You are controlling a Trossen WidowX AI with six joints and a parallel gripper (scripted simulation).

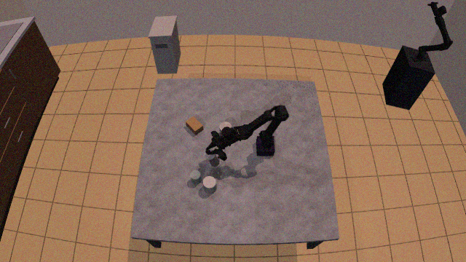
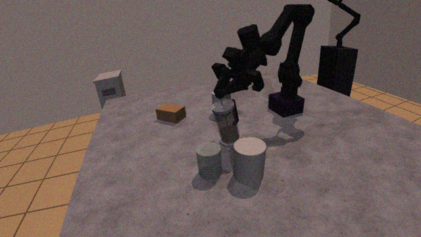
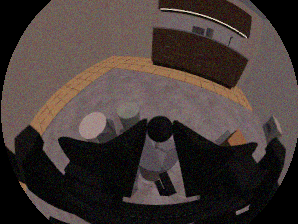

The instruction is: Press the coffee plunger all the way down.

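Observation:
The coffee press (image 1: 215,161) (image 2: 227,123) (image 3: 154,163) is a glass cylinder with a grey lid. It stands tipped on the grey table (image 1: 284,204) (image 2: 329,171), left of the arm's base (image 1: 265,145) (image 2: 285,104). My gripper (image 1: 215,154) (image 2: 223,95) (image 3: 160,123) reaches down to the press at a slant and is shut on the plunger knob. The knob shows as a dark round shape between the fingers in the wrist view. It sits low, close above the lid. The rod is hidden.
A pale green cylinder (image 1: 195,175) (image 2: 208,160) and a white cylinder (image 1: 209,182) (image 2: 249,160) stand close in front of the press. Another white cylinder (image 1: 225,126) stands behind it. An orange box (image 1: 194,124) (image 2: 170,112) lies to the left.

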